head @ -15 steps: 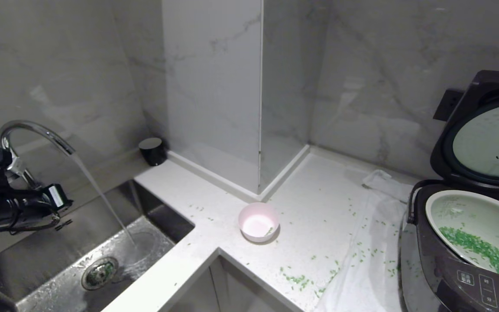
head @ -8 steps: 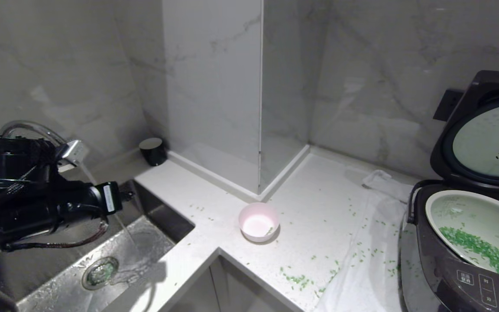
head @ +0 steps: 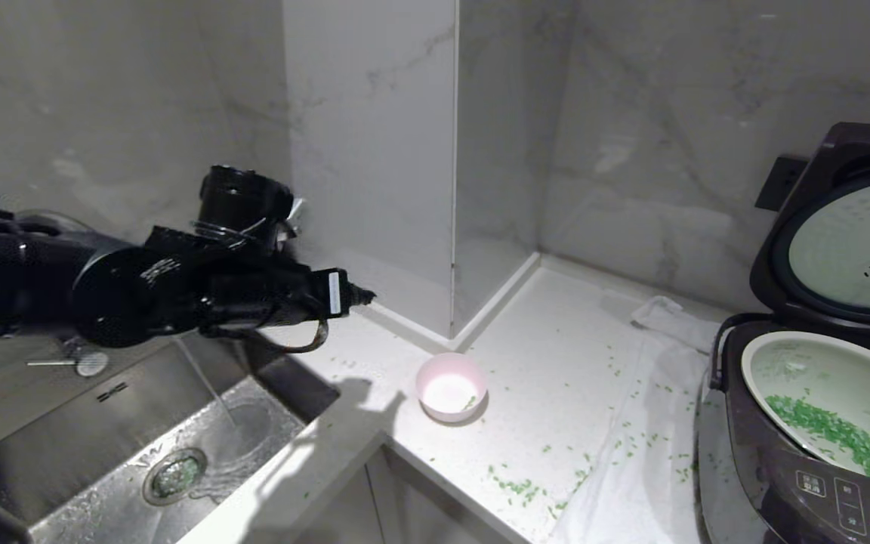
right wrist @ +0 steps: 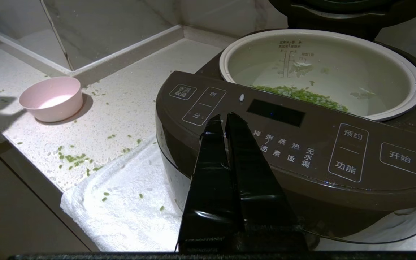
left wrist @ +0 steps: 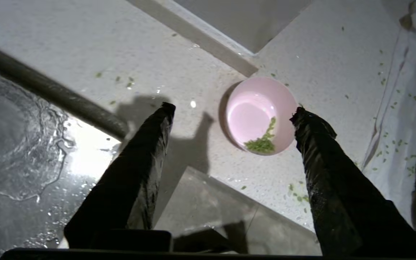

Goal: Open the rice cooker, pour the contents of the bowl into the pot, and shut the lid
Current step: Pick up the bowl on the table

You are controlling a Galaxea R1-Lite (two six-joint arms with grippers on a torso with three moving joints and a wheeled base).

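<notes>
Counter (head: 556, 355): white speckled, grain-strewn; walls (head: 367, 113): grey marble; sink (head: 103, 423): wet

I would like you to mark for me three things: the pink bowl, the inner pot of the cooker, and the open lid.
bowl (head: 451, 389): head view, on its white inside floor.
pot (right wrist: 341, 68): right wrist view, on its smooth inner wall.
lid (head: 854, 245): head view, on its pale round inner plate.
</notes>
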